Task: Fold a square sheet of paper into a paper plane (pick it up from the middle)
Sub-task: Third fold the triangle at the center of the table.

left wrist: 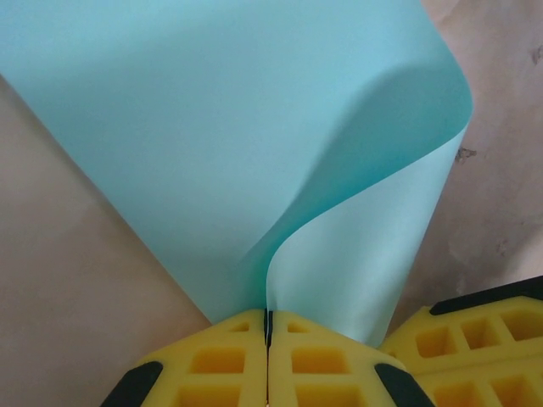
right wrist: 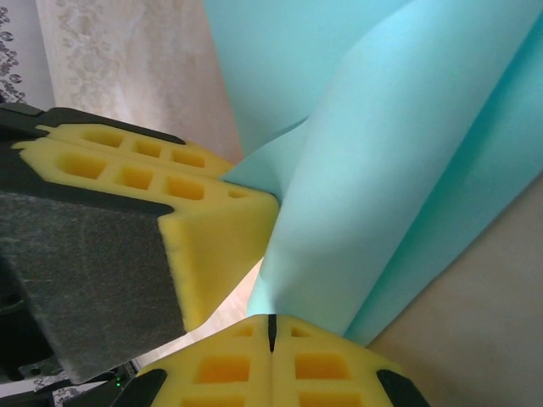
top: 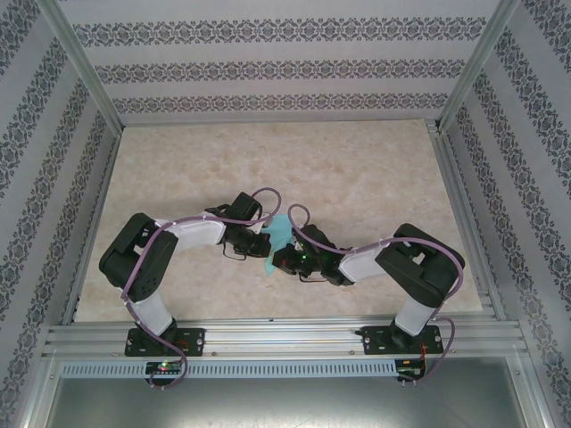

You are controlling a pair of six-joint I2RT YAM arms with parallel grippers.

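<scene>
- The metal rail [top: 285, 337] runs along the near edge of the table [top: 357, 160], and both arms are bolted to it, well apart from each other.
- Each arm bends in towards the middle, so the two claws meet nose to nose just past the rail, in the near half of the table.
- The left claw [left wrist: 268, 326] has its yellow pads pressed flat together. A curled edge of the turquoise sheet of paper [left wrist: 212, 144] is nipped in the seam between them.
- The right claw [right wrist: 271, 326] is closed just as tightly. A fold of the same sheet runs down into its seam.
- The claws crowd each other: a pad [left wrist: 475, 339] of the right one sits just beside the left one, with very little room between them.
- The sheet lies between and just beyond the claws. In the left wrist view one side lies low over the table. The other side rolls up and over in a smooth curve, and its free edge sweeps from the pinch to a rounded corner.
- In the right wrist view the sheet rises in long soft folds, with no sharp crease to be seen.
- Beyond the paper the pale marbled table lies open to the back wall [top: 285, 71].
- There is wide room to the left and right as far as the side rails.
</scene>
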